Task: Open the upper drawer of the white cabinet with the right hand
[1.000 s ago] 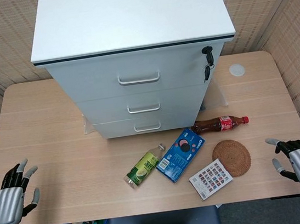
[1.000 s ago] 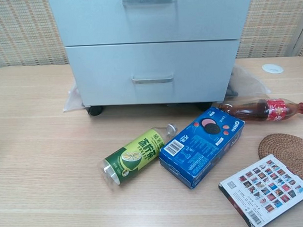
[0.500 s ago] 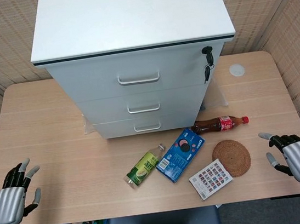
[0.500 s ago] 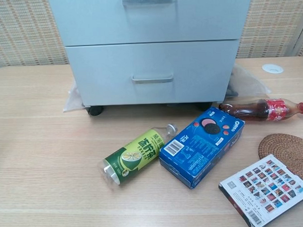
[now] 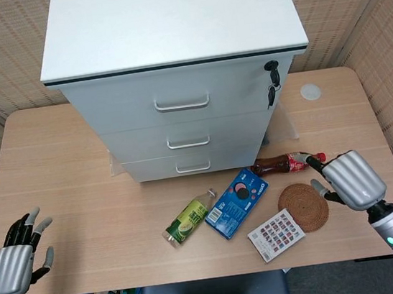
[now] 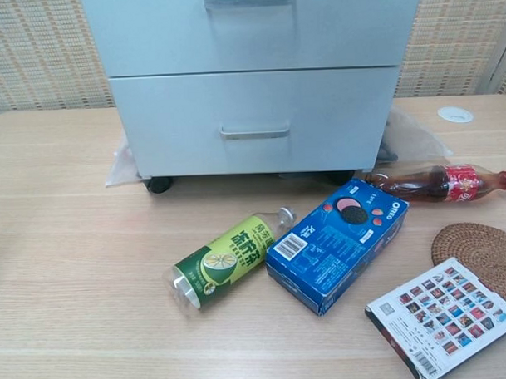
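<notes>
- The white cabinet [image 5: 175, 70] stands at the back middle of the table [image 5: 62, 172], its drawer fronts facing the robot; the upper drawer [image 5: 181, 98] is flush with the front, its handle [image 5: 182, 105] running left to right.
- A key [image 5: 271, 72] hangs in the lock at the upper drawer's right end.
- The right hand [image 5: 351, 179] hovers over the table's right side, just beside the woven coaster [image 5: 303, 207] and the cap end of the cola bottle [image 5: 286, 163] — fingers partly spread, holding nothing.
- The left hand [image 5: 12, 262] sits at the near left corner, fingers apart and empty, well apart from everything else.
- Between the robot and the cabinet lie a green tea bottle [image 5: 189, 219], a blue cookie box [image 5: 236, 202] and a card pack [image 5: 275, 234], all on their sides.
- The chest view shows neither hand and only the two lower drawers — but it reveals the cabinet's black castors [image 6: 159, 184] and clear plastic sheet [image 6: 120, 163] under it.
</notes>
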`<move>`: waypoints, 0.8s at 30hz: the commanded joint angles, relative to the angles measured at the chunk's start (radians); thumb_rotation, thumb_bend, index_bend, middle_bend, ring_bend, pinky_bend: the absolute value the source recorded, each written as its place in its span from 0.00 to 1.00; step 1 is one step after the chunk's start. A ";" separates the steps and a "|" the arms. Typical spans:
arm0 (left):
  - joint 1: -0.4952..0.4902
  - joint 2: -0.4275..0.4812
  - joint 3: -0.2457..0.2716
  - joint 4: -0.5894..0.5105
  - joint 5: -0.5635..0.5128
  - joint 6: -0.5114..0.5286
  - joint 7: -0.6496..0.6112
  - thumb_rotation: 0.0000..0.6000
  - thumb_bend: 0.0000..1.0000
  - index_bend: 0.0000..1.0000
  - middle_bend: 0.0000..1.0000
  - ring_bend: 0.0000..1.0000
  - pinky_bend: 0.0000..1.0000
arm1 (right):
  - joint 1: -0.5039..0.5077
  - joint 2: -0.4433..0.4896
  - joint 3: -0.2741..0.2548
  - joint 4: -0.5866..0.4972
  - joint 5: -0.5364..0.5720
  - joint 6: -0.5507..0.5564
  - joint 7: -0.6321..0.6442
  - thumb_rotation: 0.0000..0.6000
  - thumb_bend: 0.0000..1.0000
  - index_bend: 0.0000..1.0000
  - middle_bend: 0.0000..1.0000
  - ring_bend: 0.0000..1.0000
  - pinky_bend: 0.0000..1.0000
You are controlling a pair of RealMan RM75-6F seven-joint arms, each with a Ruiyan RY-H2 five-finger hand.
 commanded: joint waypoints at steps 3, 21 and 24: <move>0.001 -0.001 0.000 0.002 0.002 0.003 -0.004 1.00 0.47 0.18 0.04 0.05 0.09 | 0.139 0.012 0.068 -0.069 0.115 -0.150 -0.101 1.00 0.48 0.27 0.89 0.92 0.87; 0.012 -0.002 0.006 0.012 0.001 0.013 -0.018 1.00 0.47 0.18 0.04 0.05 0.09 | 0.371 -0.165 0.152 -0.059 0.310 -0.223 -0.306 1.00 0.50 0.24 0.89 0.92 0.87; 0.011 -0.004 0.005 0.013 0.000 0.012 -0.019 1.00 0.47 0.18 0.04 0.05 0.09 | 0.394 -0.191 0.153 -0.049 0.333 -0.223 -0.321 1.00 0.50 0.24 0.89 0.92 0.87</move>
